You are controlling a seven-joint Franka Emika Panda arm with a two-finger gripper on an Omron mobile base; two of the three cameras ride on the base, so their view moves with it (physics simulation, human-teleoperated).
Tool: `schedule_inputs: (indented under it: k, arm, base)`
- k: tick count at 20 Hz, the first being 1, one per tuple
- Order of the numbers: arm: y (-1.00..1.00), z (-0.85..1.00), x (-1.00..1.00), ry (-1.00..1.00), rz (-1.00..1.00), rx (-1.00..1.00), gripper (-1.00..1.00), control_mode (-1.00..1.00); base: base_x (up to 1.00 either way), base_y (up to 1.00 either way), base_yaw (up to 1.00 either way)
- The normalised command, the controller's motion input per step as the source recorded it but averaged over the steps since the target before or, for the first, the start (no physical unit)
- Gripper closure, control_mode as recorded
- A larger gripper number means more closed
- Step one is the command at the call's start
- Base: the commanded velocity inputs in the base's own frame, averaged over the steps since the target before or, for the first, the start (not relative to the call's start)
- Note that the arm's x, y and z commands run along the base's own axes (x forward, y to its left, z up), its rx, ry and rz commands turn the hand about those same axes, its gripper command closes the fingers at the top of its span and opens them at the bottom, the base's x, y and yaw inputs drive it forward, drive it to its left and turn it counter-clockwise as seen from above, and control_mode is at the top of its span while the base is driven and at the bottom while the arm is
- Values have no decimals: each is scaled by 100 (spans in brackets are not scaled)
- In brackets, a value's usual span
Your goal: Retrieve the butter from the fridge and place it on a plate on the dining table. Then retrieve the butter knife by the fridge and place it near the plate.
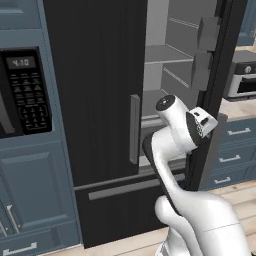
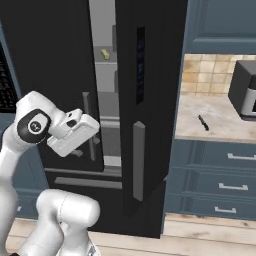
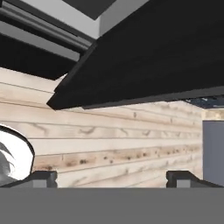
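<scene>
While jaws (image 3: pixel 112 177) stand wide and empty, butter (image 2: pixel 105 54) on fridge (image 1: pixel 100 100) shelf looks light, soft, likely slippery; pinch gently across its long sides.

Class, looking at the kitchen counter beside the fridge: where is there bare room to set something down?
The counter is bare between the fridge door and the butter knife. The far right is crowded by the dark appliance.
</scene>
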Motion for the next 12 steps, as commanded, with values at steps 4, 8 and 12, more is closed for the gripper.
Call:
schedule_inputs:
  k: [4, 8, 12]
  arm:
    - [0, -11, 68, 17, 6, -17, -100, -100]
    - [0, -8, 56, 15, 7, -19, -100, -100]
    - [0, -3, 42, 19, 4, -18, -100, -100]
  base:
    - [0, 0, 0]
    - [0, 0, 0]
    - [0, 0, 0]
